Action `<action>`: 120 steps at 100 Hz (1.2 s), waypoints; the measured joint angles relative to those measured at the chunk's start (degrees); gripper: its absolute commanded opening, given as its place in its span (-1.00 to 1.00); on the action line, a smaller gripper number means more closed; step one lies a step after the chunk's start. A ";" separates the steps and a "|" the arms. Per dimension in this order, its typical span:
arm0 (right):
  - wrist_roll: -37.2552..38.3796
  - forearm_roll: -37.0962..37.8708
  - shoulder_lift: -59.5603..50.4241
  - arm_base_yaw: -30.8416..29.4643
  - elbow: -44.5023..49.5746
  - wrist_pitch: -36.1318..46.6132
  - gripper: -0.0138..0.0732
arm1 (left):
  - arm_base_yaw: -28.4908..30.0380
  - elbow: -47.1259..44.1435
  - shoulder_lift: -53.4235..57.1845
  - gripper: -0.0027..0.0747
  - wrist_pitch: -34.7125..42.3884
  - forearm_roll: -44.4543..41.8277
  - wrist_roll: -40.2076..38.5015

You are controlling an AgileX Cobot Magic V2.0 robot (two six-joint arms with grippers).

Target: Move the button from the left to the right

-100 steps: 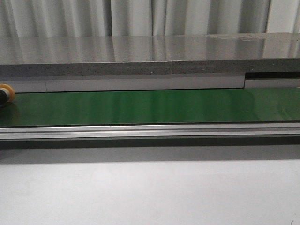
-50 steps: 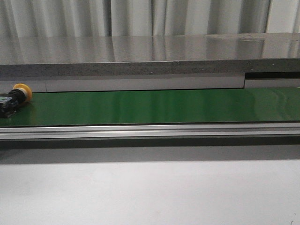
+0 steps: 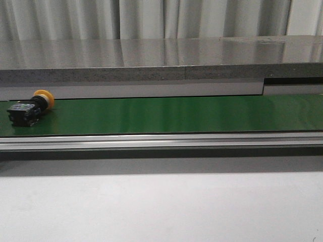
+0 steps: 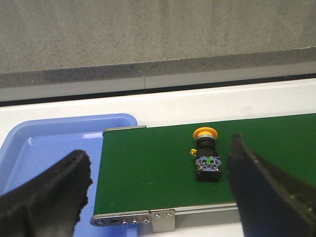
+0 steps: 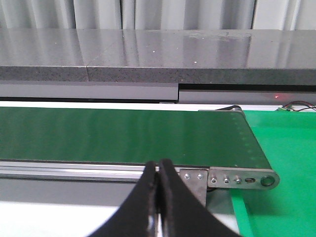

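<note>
Showing, nearest first: a pale bare table [image 3: 161, 206] in the foreground of the front view
Left gripper [image 4: 158, 192]: two black fingers spread wide apart above the belt's left end; nothing between them; the button lies beyond and between the two fingers, untouched
Right gripper [image 5: 159, 197]: black fingers pressed together, pinching nothing, hanging over the belt's right end
Conveyor belt [image 3: 176, 115]: long green strip with a silver metal rail along its near edge
Button [image 4: 207, 155]: lying on its side at the left end of the belt; black boxy body towards the camera in the left wrist view, with a green spot on its grey end face; yellow-orange round collar pointing away
Blue tray [image 4: 44, 148]: just beyond the belt's left end
Farthest: grey counter [image 3: 161, 60]; pale curtains [image 3: 151, 17]
</note>
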State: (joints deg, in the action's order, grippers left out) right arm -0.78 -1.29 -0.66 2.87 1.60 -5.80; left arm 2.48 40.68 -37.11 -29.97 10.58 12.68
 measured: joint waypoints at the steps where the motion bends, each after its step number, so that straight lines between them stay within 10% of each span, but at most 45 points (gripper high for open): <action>1: 0.00 0.00 0.00 0.00 0.00 0.00 -0.84 | -0.13 -0.83 0.44 0.50 0.44 0.00 0.00; 75: 0.00 0.00 0.00 0.00 0.00 0.00 -0.84 | -2.26 -27.13 22.05 0.45 19.84 0.30 0.62; 120: 0.00 0.00 0.00 0.00 0.00 0.00 -0.84 | -2.26 -27.13 22.05 -0.98 20.08 0.39 0.62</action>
State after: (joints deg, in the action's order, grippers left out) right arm -0.78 -1.29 -0.66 2.87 1.60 -5.80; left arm 0.22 13.55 -15.06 -9.89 10.97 13.29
